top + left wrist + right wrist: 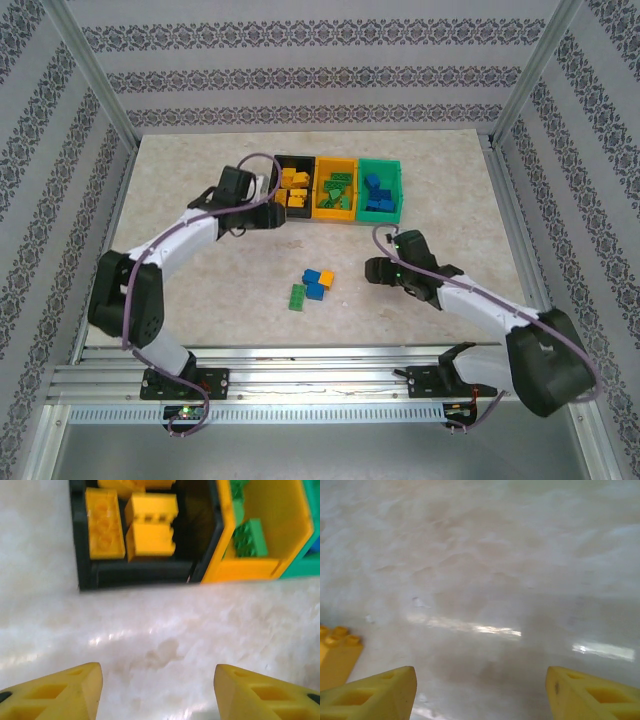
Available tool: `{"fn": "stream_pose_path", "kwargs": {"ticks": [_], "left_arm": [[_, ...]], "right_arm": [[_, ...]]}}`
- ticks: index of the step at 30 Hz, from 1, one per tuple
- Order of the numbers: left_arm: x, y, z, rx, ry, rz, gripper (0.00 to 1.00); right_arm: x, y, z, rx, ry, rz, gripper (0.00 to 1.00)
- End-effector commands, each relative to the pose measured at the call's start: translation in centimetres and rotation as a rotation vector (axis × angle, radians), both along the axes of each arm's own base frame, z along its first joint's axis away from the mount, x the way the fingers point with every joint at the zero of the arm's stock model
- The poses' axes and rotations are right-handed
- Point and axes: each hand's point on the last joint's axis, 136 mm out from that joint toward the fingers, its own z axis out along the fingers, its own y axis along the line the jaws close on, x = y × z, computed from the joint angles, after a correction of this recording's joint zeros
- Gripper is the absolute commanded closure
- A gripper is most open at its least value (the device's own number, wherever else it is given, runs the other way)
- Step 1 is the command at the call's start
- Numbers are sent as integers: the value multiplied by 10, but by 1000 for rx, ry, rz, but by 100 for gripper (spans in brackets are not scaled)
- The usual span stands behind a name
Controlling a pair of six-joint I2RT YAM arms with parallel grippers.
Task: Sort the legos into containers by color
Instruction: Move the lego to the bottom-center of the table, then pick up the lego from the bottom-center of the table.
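Left gripper (pixel 157 692), right gripper (pixel 480 692) part open, empty. My worry: loose legos (pixel 314 284) touch; pinch drags neighbour, wrong colour binned.

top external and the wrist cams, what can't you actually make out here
Top external: bricks in the black bin too small to count.
Left wrist: green bin cut off by the right edge, contents mostly out of frame.
Right wrist: yellow lego cut off by the left edge, length unknown.
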Motion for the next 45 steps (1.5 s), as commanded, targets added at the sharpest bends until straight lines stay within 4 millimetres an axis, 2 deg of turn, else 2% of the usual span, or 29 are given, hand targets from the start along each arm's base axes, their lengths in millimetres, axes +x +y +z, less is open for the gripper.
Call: {"fn": "stream_pose_path", "kwargs": {"ticks": [1, 4, 6, 10, 14, 21, 26, 32, 35, 40, 43, 45], "left_arm": [[-11, 6, -1, -50, -36, 47, 40], [-25, 9, -8, -68, -21, 67, 40], [-32, 9, -11, -91, -14, 76, 41], [-43, 4, -18, -120, 8, 64, 41], [-50, 8, -19, -107, 7, 67, 41], [-48, 4, -25, -121, 20, 58, 41], [-42, -2, -23, -146, 14, 56, 41], [-40, -7, -26, -152, 18, 43, 41], [-40, -10, -28, -154, 26, 36, 41], [-39, -9, -29, -152, 25, 38, 41], [-39, -10, -30, -150, 25, 37, 41], [-40, -9, -30, -150, 23, 37, 41]], "right_arm": [[10, 42, 8, 44, -13, 95, 31], [11, 84, 7, 38, 6, 199, 31], [11, 104, 5, 19, 14, 248, 31], [11, 125, -7, -41, 34, 280, 31], [11, 119, -16, -86, 49, 247, 31], [-1, 89, -27, -164, 80, 208, 31], [-5, 61, -23, -191, 81, 154, 31], [-3, 36, -10, -110, 65, 76, 31], [-1, 41, -2, -50, 61, 76, 31], [-3, 70, 14, 29, 60, 123, 30], [-8, 81, 8, 11, 81, 156, 30], [-11, 79, -5, -29, 110, 161, 29]]}}
